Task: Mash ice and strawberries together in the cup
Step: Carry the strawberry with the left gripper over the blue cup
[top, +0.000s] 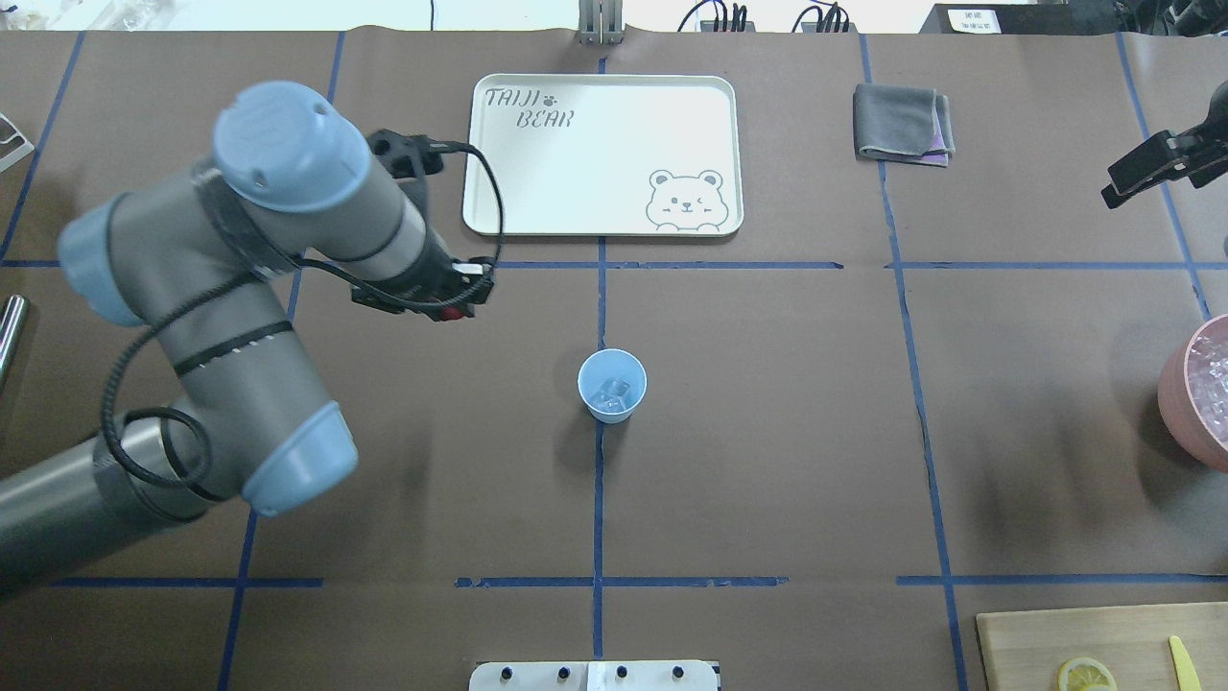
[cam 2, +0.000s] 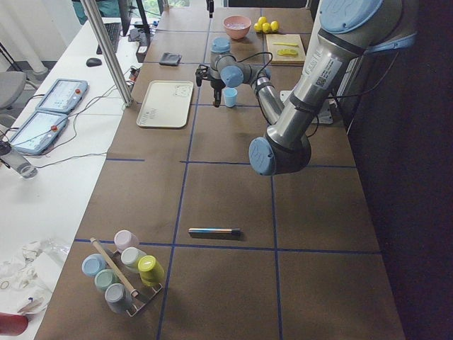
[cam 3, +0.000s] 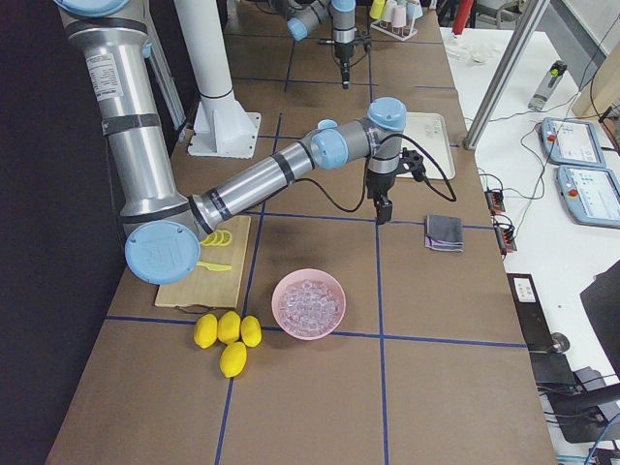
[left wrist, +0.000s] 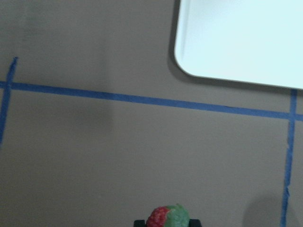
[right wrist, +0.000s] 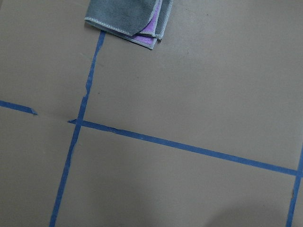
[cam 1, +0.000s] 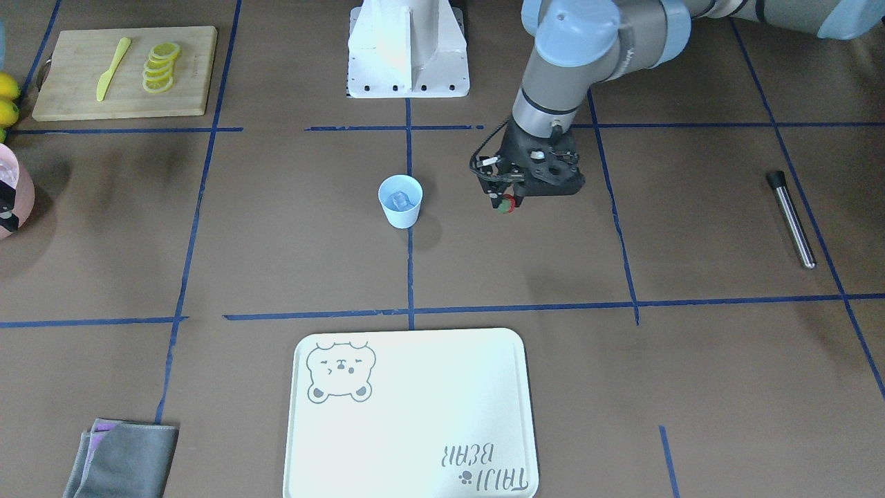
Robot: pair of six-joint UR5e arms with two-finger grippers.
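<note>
1. Far left on my overhead feed: a steel rod (top: 10, 326) lies flat on the brown desk (top: 767, 432), well apart from everything else
2. The left claw (top: 456, 309) hangs above the desk, pointing down, its two tips pinched tight on the strawberry (cam 1: 507, 203); my left wrist feed shows the red berry and its green top held between the black tips, clear of the surface
3. Centre: the cup (top: 612, 385) stands upright on a blue tape line, to the right of the left claw and apart from it, with the ice (top: 612, 393) lying in its bottom
4. Past the cup, on the far side of a tape line, lies a white tray (top: 595, 163) printed with a bear
5. Right of the tray: a folded grey cloth (top: 904, 123) with a purple layer showing at its edge
6. The right claw (cam 3: 383, 215) hangs above the desk near the cloth, pointing down; its tips stand wide apart
7. Right edge: a pink bowl (top: 1175, 403) holding clear cubes
</note>
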